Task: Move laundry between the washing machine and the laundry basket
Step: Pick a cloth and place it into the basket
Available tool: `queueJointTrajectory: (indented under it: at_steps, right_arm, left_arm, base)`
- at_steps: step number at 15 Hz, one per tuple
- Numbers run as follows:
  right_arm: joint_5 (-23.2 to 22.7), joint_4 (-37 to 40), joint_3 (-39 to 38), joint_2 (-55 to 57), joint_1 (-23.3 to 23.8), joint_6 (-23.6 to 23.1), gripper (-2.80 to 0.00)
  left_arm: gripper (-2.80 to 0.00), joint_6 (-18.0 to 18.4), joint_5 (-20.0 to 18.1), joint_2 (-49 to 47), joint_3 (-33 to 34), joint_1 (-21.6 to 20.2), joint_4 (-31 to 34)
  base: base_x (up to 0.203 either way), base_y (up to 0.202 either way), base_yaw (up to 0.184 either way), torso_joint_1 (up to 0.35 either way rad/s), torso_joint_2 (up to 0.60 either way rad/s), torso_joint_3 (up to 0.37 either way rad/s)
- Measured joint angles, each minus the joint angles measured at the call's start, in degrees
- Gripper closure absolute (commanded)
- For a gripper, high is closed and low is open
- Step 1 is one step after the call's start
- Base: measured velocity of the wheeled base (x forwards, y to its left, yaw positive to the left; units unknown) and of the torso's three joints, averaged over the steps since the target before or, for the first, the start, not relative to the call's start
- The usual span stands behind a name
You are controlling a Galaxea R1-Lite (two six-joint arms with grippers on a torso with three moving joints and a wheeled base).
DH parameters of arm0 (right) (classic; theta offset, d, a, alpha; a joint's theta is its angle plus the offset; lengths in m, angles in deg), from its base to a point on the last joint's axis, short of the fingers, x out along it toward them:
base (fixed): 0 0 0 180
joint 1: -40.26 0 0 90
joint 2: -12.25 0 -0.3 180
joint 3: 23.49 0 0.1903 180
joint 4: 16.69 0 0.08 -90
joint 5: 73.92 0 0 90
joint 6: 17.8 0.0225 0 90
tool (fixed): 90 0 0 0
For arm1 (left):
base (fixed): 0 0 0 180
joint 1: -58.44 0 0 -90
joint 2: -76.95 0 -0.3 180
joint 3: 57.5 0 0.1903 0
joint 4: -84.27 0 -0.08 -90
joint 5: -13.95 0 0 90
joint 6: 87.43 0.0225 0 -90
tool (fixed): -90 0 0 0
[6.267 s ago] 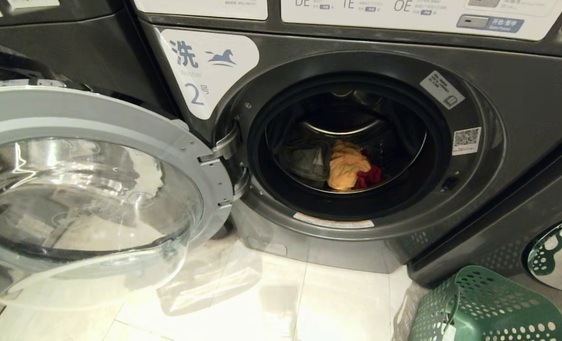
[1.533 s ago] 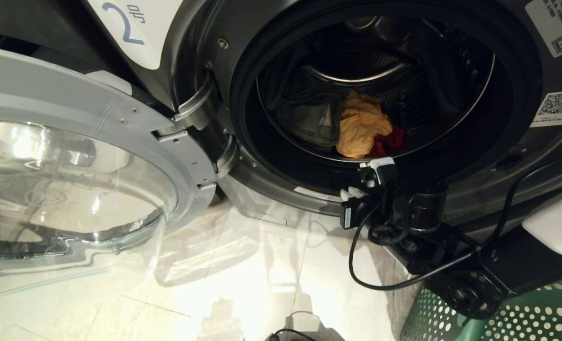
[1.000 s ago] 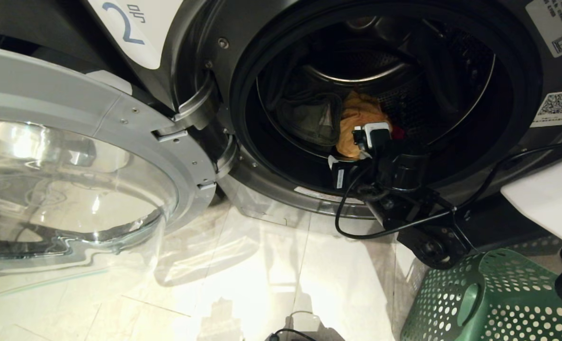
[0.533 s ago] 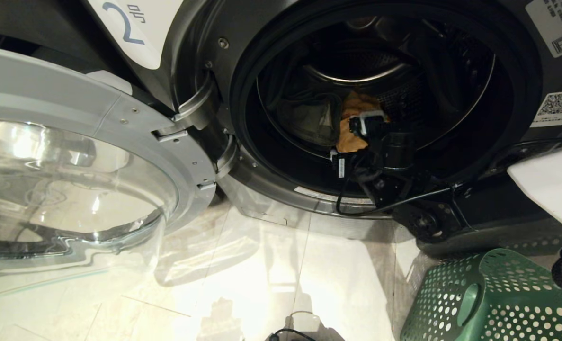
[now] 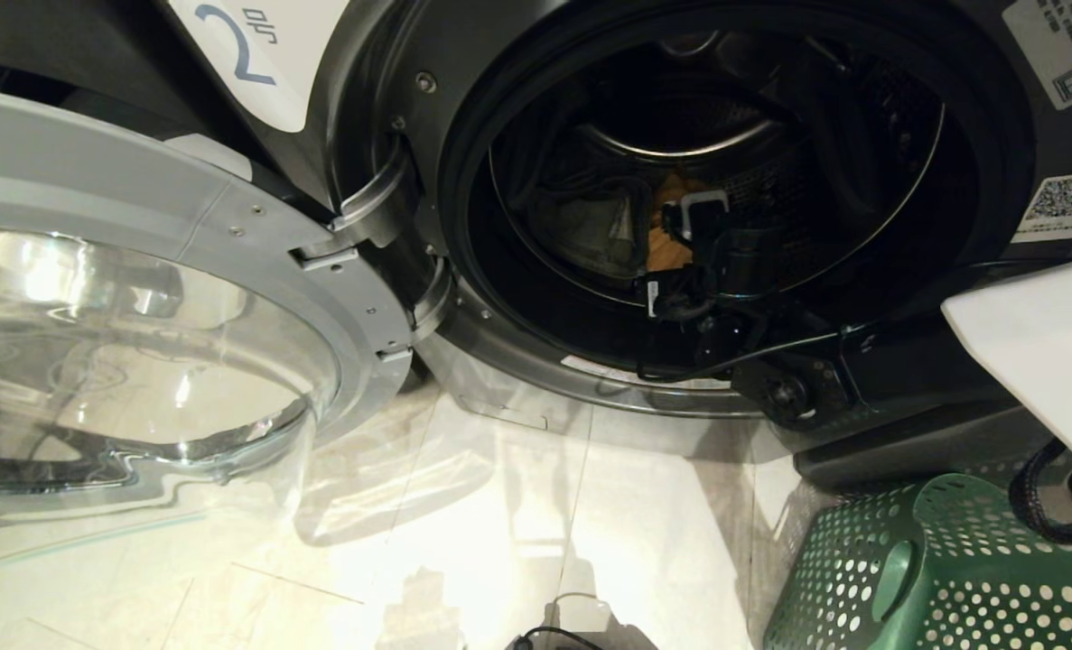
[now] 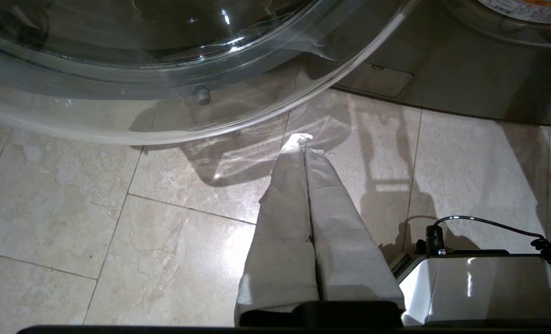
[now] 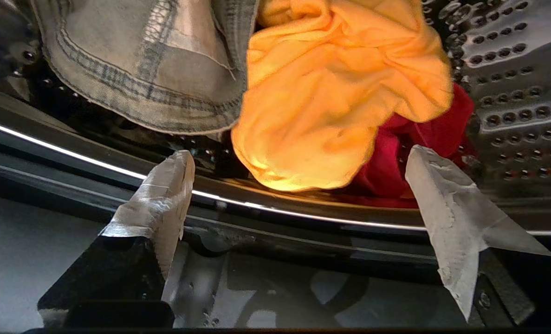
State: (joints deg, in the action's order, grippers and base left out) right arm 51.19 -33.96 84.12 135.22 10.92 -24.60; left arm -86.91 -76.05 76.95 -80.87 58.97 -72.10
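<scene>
Right hand [image 7: 298,162] spread wide, empty, before crumpled laundry [image 7: 340,93] without clear long axis.

The head camera looks steeply down, close on the washing machine [image 5: 391,54] mouth and its swung-open door [image 5: 138,298]. The left wrist camera hangs low, facing the floor [image 6: 94,222] under that same door [image 6: 164,69]. The right wrist camera peers nearly into the drum at the laundry [image 7: 331,93], which the head view [image 5: 662,248] shares.
</scene>
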Motion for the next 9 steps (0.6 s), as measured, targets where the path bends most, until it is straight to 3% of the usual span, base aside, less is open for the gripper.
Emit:
queueJointTrajectory:
  at_steps: [3, 5, 7, 9]
  right_arm:
    - [1.17, -0.61, 3.63, 1.82, 0.00, -1.07, -2.80]
    - [2.67, -4.33, 4.67, 2.86, -0.15, -5.12, -2.80]
    - [7.64, -6.89, 4.23, 3.49, -0.78, -8.71, -2.80]
    - [9.89, -7.02, 3.87, 3.95, -1.30, -9.42, -2.80]
  left_arm:
    - [0.00, 0.00, 0.00, 0.00, 0.00, 0.00, 0.00]
    - [0.00, 0.02, 0.00, 0.00, 0.00, 0.00, 0.00]
    - [0.00, 0.00, 0.00, 0.00, 0.00, 0.00, 0.00]
    - [0.00, 0.02, 0.00, 0.00, 0.00, 0.00, -0.02]
  base:
    - [0.000, 0.000, 0.000, 0.000, 0.00, 0.000]
    - [0.000, 0.000, 0.000, 0.000, 0.00, 0.000]
    - [0.000, 0.000, 0.000, 0.000, 0.00, 0.000]
    - [0.000, 0.000, 0.000, 0.000, 0.00, 0.000]
